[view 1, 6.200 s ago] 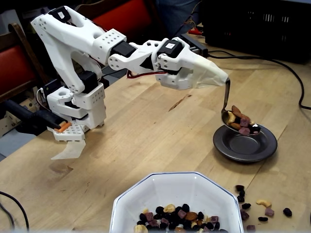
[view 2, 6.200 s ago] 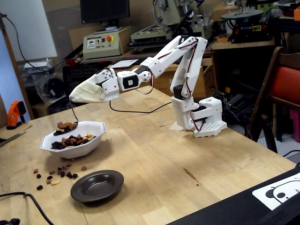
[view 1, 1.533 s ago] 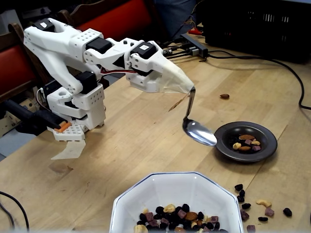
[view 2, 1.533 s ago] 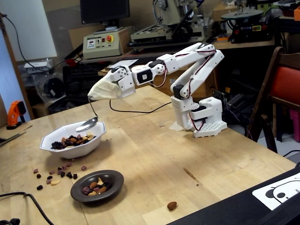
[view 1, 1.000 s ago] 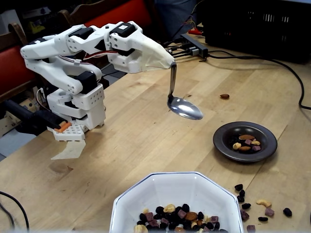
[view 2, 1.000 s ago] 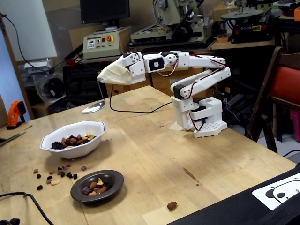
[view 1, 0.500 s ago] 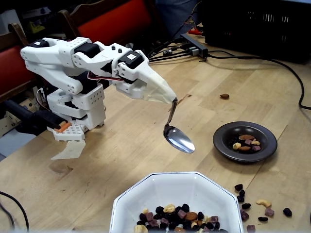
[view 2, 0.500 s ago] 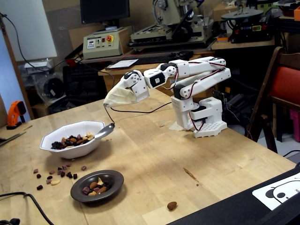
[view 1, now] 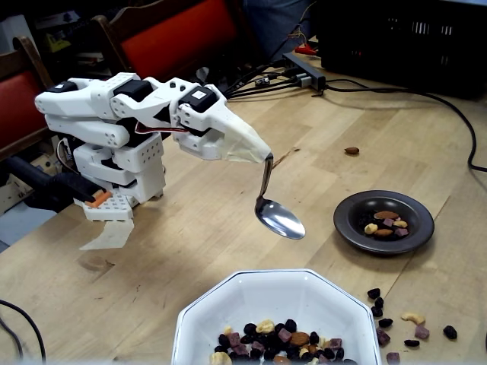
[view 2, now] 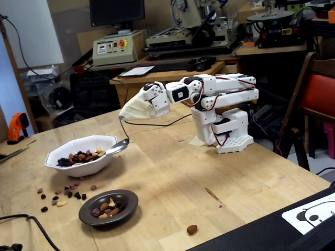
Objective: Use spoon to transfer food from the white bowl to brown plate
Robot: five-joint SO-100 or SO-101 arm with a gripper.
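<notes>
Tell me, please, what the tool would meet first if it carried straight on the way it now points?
Probably the white bowl: the tool, wrapped in a cover, aims down toward its near rim, with the spoon leading. Depth is unclear.

The arm point(view 1: 114, 122) is white printed plastic with black servo blocks at its joints, red wires looping behind the wrist, and rows of small holes. Cream tape wraps the gripper point(view 1: 255, 152), hiding its jaws.

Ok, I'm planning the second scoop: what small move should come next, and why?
Probably ease the spoon forward and down into the white bowl. It hangs empty from the cloth-covered tool, short of the bowl's rim, while most food sits in that bowl and the brown plate holds only a few pieces.
</notes>
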